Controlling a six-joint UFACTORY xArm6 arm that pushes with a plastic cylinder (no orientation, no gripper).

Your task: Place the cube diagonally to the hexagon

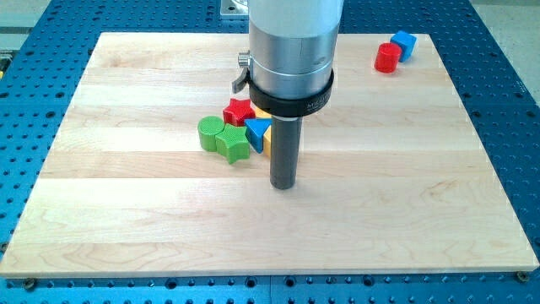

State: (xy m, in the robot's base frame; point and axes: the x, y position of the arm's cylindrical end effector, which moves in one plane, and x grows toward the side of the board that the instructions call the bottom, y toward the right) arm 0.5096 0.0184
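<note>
**Standing next to a little pile of blocks**

Looking down at the pale wooden board [126, 211], I see the dark rod with its tip [283, 187] resting on the wood. There are no jaws on this arm, just the plain rod, so nothing opens or closes.

Just to the view's left of the rod sits a bunch of blocks, all touching. There is a green round block [210, 133], a green star block [234, 145], a red star block [239, 110] and a blue triangle block [257, 131]. A bit of a yellow block [267, 127] peeks out behind the triangle, but I cannot tell its shape.

Far off, at the view's top right corner, a blue cube [404, 43] touches a red round block [387, 57]. The tip is well apart from them.
</note>
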